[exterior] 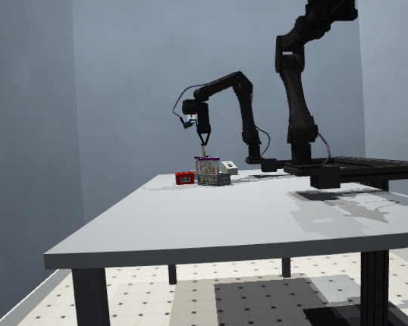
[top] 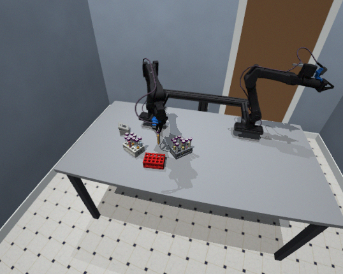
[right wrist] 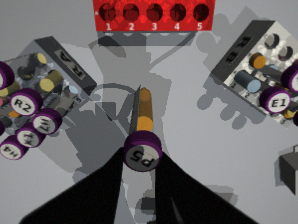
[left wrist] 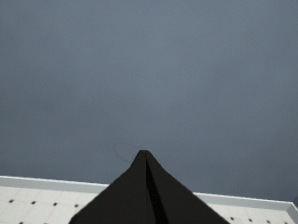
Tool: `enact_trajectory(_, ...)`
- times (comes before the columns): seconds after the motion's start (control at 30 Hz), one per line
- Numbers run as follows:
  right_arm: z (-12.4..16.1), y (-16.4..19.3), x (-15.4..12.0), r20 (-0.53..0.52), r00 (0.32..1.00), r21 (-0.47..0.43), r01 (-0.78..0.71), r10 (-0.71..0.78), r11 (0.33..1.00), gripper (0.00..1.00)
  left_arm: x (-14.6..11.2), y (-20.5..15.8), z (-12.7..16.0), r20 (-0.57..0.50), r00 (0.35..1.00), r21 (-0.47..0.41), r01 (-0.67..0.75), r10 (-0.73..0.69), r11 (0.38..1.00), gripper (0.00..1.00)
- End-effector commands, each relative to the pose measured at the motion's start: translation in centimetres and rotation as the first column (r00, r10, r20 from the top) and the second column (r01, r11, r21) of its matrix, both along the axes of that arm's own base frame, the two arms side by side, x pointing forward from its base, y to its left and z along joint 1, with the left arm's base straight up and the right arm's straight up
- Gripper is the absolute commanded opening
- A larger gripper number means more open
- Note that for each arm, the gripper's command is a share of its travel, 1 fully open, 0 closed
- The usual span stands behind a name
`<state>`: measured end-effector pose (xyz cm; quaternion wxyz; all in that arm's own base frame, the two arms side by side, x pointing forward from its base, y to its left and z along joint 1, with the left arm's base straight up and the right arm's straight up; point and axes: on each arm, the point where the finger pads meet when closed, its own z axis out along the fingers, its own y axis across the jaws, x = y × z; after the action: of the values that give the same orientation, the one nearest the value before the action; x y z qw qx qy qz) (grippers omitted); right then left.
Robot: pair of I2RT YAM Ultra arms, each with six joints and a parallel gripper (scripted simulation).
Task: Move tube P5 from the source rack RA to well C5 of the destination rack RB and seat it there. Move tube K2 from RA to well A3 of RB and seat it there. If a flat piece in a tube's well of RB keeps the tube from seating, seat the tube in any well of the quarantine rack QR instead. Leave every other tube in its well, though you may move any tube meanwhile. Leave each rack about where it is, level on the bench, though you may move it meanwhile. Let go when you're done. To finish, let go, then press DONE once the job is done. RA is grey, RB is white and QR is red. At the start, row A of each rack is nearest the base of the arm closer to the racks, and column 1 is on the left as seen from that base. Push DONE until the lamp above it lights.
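Tube P5 (right wrist: 143, 150) (top: 158, 137), purple-capped with amber contents, hangs upright from my right gripper (right wrist: 140, 157) (top: 159, 130) (exterior: 204, 144), which is shut on its cap between the racks, above the bench. Grey rack RA (top: 181, 153) (exterior: 224, 180) (right wrist: 75, 65) holds several purple-capped tubes, at the left in the right wrist view. White rack RB (top: 133, 151) (right wrist: 239, 54) also holds several tubes, at the right in that view. Red rack QR (top: 153, 161) (exterior: 185, 178) (right wrist: 150, 22) shows no tubes. I cannot make out tube K2. My left gripper (left wrist: 143, 158) (top: 332, 86) is shut and empty, far from the racks.
A light box (top: 123, 128) (exterior: 230, 167), also at the right edge in the right wrist view (right wrist: 290, 172), stands behind RB in the top view; its button and lamp are too small to read. The grey bench (top: 244, 178) carries all the racks.
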<state>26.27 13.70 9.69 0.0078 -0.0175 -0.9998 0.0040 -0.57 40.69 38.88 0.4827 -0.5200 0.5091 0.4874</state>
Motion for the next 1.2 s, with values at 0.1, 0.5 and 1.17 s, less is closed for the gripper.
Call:
enact_trajectory(0.1,0.7,-1.2,1.9,0.014,1.0,0.007,-0.025,0.024,1.0,0.0,-0.2,-0.9,2.7,-0.007,1.0,0.059,0.0,0.0,0.998,0.0)
enact_trajectory(0.5,1.6,-1.5,2.5,0.043,0.972,0.016,-0.233,0.232,0.972,0.0,-0.2,-0.9,2.7,-0.007,1.0,0.059,0.0,0.0,0.998,0.0)
enact_trajectory(1.17,1.6,-1.5,2.5,0.044,0.671,0.0,-0.741,0.741,0.671,0.0,-0.2,-0.9,2.7,-0.007,1.0,0.059,0.0,0.0,0.998,0.0)
